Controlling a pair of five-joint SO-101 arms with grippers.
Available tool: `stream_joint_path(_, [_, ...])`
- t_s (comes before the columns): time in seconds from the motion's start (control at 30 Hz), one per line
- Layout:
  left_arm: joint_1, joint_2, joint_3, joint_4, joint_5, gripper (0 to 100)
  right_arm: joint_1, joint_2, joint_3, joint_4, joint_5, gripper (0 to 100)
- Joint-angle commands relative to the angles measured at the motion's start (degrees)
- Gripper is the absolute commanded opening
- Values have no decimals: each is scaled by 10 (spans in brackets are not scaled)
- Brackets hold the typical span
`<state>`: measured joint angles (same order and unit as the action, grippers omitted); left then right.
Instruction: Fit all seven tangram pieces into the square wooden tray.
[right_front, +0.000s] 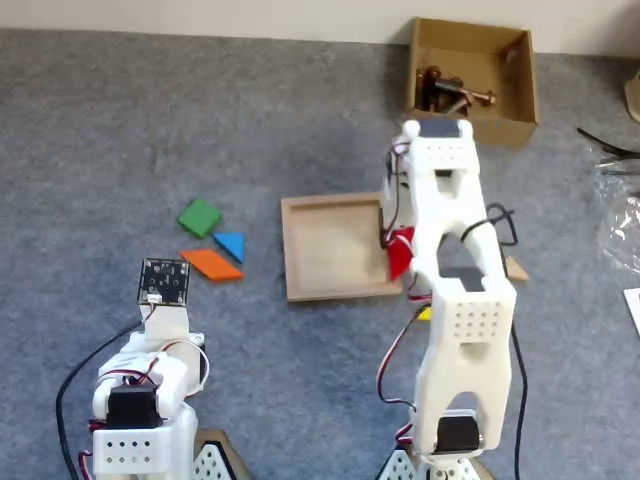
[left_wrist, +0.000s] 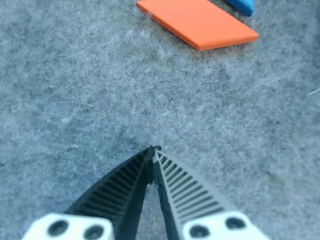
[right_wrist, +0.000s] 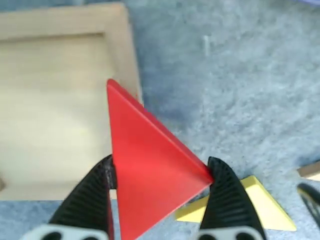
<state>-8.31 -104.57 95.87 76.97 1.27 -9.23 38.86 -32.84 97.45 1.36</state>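
So the right end effector (right_wrist: 161, 167) is pinching a flat red triangle piece (right_wrist: 142, 140) by two of its edges, right over the 3 o'clock rim of the square wooden tray (right_front: 330, 240), with one corner poking in over the tray floor. Can't tell if the triangle actually touches the rim. The tray sits about mid grey felt tabletop (right_front: 150, 120). A flat yellow triangle (right_wrist: 250, 207) lies on the felt just off the tray's 4 o'clock corner, partly under the red one, and a small plain wooden piece (right_front: 515, 268) is a bit further out at 3 o'clock. Out at the tray's 9 o'clock there's a little cluster: a green square (right_front: 200, 217), a blue triangle (right_front: 230, 245) and an orange parallelogram (left_wrist: 197, 22), close together. The left end effector (left_wrist: 154, 150) has its fingers pressed together on nothing, hovering near the parallelogram at its 6 o'clock. An open cardboard box (right_front: 470, 70) sits at the tray's 1 o'clock.
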Motion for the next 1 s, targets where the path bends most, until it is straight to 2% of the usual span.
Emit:
stream_joint_path(0.0, [-7, -3, 13, 4, -4, 7, -7, -16, -51, 24, 4, 5])
stream_joint_path(0.17, [-7, -3, 13, 4, -4, 7, -26, -16, -52, 26, 6, 5])
stream_joint_path(0.47, [-7, -3, 13, 4, -4, 7, -113, -15, -53, 26, 5, 5])
stream_joint_path(0.73, [-7, -3, 13, 4, -4, 7, -140, -12, -54, 21, 4, 5])
stream_joint_path(0.97, [-7, -3, 13, 4, -4, 7, -176, -11, -51, -42, 6, 5])
